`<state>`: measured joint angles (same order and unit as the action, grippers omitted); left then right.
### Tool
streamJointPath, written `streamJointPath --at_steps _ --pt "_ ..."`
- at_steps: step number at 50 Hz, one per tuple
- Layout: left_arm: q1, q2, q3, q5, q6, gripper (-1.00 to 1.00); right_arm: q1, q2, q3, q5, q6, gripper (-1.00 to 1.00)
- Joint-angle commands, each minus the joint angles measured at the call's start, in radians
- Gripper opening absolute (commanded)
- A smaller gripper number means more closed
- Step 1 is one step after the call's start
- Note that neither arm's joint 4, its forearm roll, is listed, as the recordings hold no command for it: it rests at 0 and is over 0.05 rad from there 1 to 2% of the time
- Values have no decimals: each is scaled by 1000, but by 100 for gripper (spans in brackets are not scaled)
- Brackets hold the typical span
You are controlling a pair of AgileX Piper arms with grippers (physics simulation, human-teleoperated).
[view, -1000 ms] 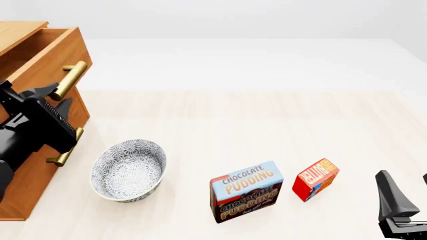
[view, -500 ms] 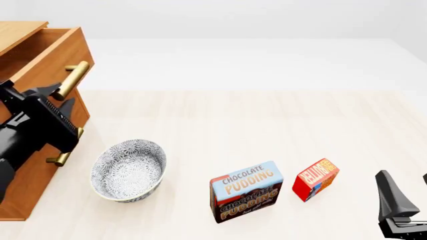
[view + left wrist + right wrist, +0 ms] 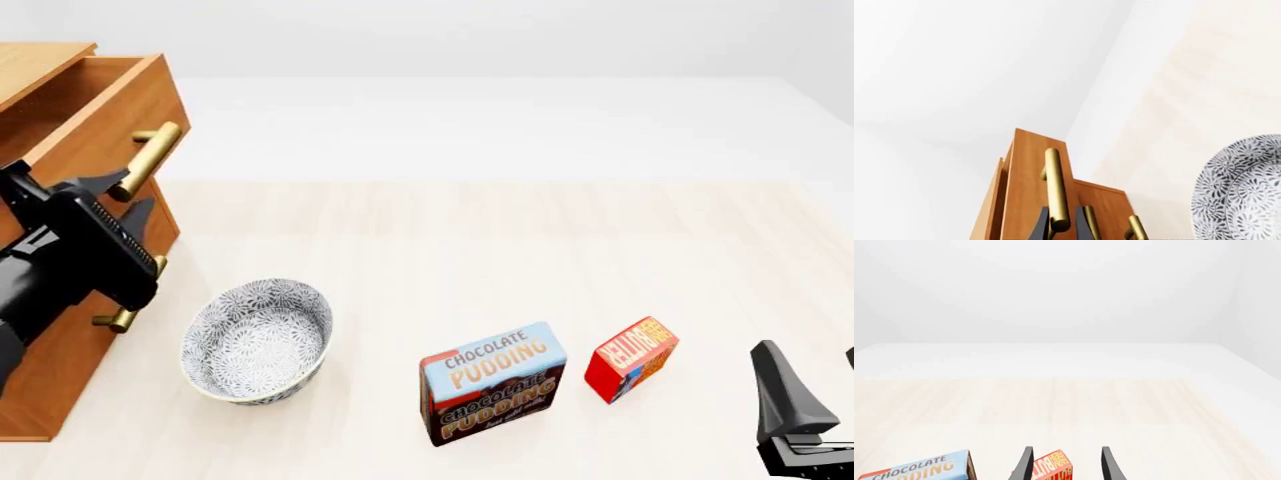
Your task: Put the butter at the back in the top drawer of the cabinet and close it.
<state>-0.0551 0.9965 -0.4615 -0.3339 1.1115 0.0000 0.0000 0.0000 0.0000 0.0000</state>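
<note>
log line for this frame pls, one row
left hand: shut on top drawer handle, drawer pulled out | right hand: open, idle, butter ahead | butter: on table beside pudding box | bowl: by cabinet

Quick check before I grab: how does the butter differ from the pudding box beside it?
The butter is a small red-and-orange box with white lettering; the pudding box is larger, blue over brown. The butter stands further right, nearer the right gripper, whose open jaws frame it in the wrist view; the pudding box sits nearer the bowl. Both stand upright on the table, untouched.
</note>
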Motion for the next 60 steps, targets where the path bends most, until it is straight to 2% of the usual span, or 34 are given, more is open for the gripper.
streamJointPath --at_steps 1,13,19,20,39,44,47,52,53,56,60 --pt "-13 -17 95 106 -39 -100 0 0 0 0 0 100" --pt "-2 -38 106 116 -30 -100 0 0 0 0 0 100" --pt "-23 -45 79 152 -53 -100 0 0 0 0 0 100" --pt "-30 -56 72 160 -60 100 0 0 0 0 0 100" --pt "-75 -148 7 268 -96 100 0 0 0 0 0 100" --pt "-88 -171 -38 326 -124 100 0 0 0 0 0 100" --pt "-101 -163 -121 406 -190 100 0 0 0 0 0 100" --pt "-109 -176 -192 481 -228 100 0 0 0 0 0 100" --pt "-118 -174 -234 520 -260 100 0 0 0 0 0 100" --pt "-119 -173 -255 543 -275 100 0 0 0 0 0 100" --pt "-129 -163 -360 634 -341 100 0 0 0 0 0 100"
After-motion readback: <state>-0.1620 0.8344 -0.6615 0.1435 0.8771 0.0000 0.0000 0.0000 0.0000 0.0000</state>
